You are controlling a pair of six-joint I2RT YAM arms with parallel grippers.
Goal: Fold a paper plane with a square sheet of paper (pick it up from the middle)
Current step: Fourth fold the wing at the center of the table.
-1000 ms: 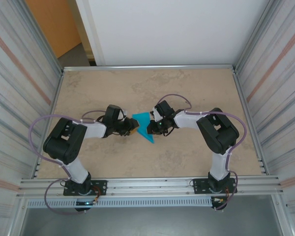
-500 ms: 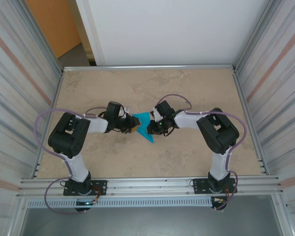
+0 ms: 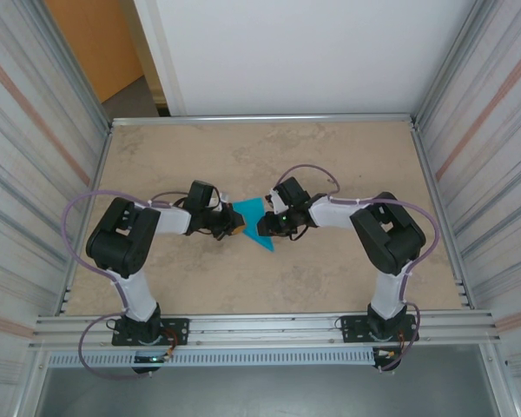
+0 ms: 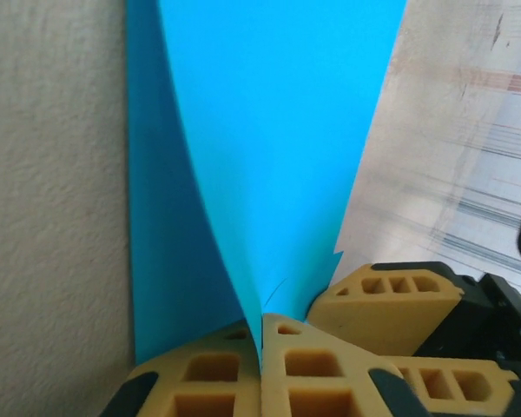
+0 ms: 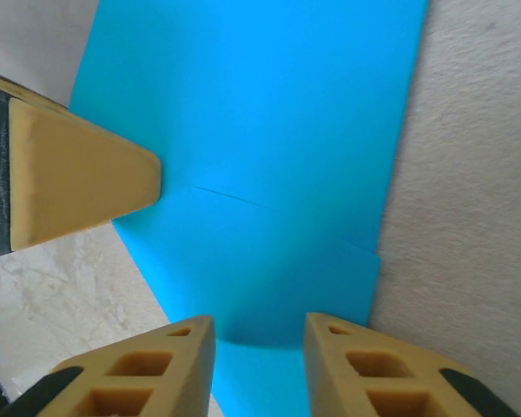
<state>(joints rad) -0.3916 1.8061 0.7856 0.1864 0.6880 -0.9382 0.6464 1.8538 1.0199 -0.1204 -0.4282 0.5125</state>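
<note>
Paper (image 4: 269,156), teal and creased, sat pinched in my left gripper (image 4: 261,327), jaws fully closed; my right gripper (image 5: 259,323) stood partly open, straddling its opposite edge.

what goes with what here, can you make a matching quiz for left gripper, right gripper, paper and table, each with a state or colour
Things:
1. left gripper
2. right gripper
3. paper
4. table

States or colours:
a. beige, mottled
b. fingers apart
c. teal-blue, creased
d. pinched shut on the paper

Pairs: 1-d, 2-b, 3-c, 4-a
</note>
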